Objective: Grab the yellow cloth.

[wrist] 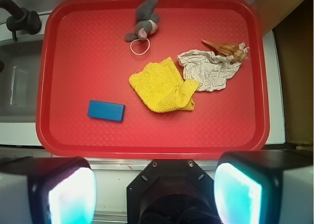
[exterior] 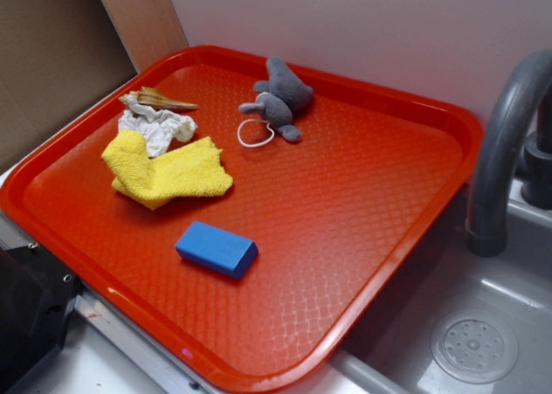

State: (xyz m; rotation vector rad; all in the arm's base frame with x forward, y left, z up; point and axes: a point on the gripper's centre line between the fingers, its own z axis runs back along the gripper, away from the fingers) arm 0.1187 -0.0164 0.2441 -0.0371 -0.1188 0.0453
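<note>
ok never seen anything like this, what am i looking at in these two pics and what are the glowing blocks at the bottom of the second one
Both pictures show one scene from two cameras. The first is a side camera looking at a red tray beside a sink. The second is a camera on the robot arm's wrist, looking straight down at the tray from above. The two glowing blocks are the fingers of the gripper, the arm's pincer. They stand wide apart and hold nothing.

On the tray lie a yellow cloth, which the robot should grab, a crumpled white rag touching it, a brown seashell, a blue block and a grey stuffed toy. The gripper is well above them all.
</note>
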